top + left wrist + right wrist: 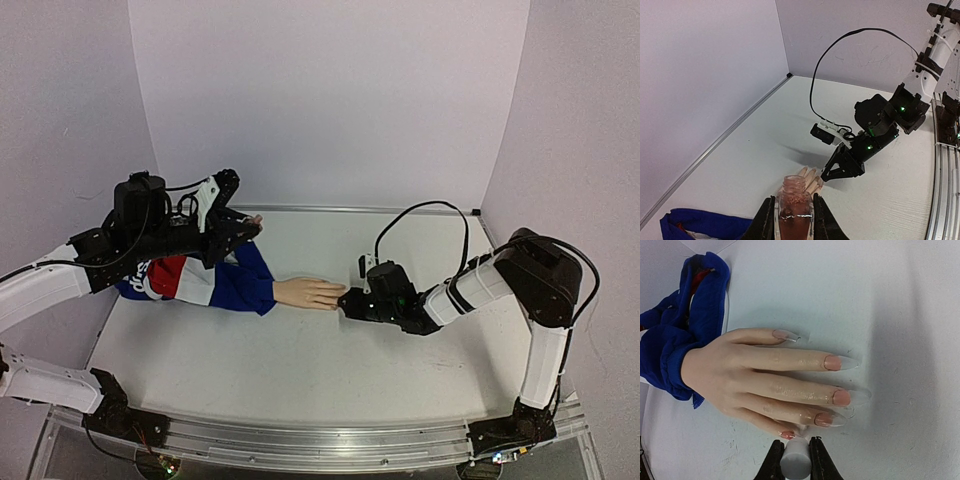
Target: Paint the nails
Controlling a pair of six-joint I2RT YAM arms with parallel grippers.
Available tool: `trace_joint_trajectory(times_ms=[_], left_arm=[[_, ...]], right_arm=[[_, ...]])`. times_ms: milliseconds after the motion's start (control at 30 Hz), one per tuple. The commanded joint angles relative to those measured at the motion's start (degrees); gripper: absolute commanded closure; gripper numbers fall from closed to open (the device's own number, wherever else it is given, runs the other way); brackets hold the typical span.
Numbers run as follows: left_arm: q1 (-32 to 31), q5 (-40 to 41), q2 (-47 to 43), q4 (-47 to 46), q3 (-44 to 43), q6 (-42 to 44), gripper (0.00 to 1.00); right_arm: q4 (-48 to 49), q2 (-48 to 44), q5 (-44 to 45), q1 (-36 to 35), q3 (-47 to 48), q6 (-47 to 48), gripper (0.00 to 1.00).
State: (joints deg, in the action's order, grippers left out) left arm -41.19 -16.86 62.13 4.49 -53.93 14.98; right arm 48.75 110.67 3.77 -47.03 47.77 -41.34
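Note:
The pale peach mannequin hand (305, 292) lies flat on the table, its blue, red and white sleeve (215, 282) to the left. Its nails (841, 397) show pink in the right wrist view; the little-finger nail (788, 434) is the nearest. My right gripper (794, 452) is shut on a white cap (795, 466), held right at the little fingertip; any brush under the cap is hidden. In the top view it (348, 300) touches the fingertips. My left gripper (794, 206) is shut on an open pink bottle (795, 187), held upright above the sleeve (248, 226).
The white table (300, 370) has a raised rim at the back (380, 210) and purple walls around it. The right arm's black cable (420, 212) loops above the table. A metal rail (320, 440) runs along the near edge.

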Motion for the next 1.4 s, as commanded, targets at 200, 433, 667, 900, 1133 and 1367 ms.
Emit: trace_joint_trajectory(times_ms=[200, 433, 667, 900, 1133, 1367], left_arm=[[0.1, -1.2, -0.6, -1.5, -1.1, -0.3, 1.00], [0.1, -1.2, -0.6, -1.5, -1.1, -0.3, 1.00], [0.1, -1.2, -0.7, -1.5, -1.1, -0.3, 1.00], [0.1, -1.4, -0.6, -1.5, -1.2, -0.4, 1.00], [0.1, -1.3, -0.7, -1.5, -1.1, -0.4, 1.00], [0.1, -1.3, -0.7, -1.5, -1.2, -0.3, 1.00]], right_arm=[[0.1, -1.0, 2.8, -0.3, 1.1, 0.3, 1.00], [-0.3, -1.6, 3.3, -0.3, 0.7, 0.0, 1.00], [-0.4, -4.2, 3.3, -0.3, -1.2, 0.0, 1.00], [2.0, -4.7, 1.6, -0.5, -2.3, 0.6, 1.00], [4.0, -1.7, -1.2, -0.5, 0.3, 0.3, 1.00], [3.8, -0.9, -1.1, -0.5, 1.0, 0.4, 1.00]])
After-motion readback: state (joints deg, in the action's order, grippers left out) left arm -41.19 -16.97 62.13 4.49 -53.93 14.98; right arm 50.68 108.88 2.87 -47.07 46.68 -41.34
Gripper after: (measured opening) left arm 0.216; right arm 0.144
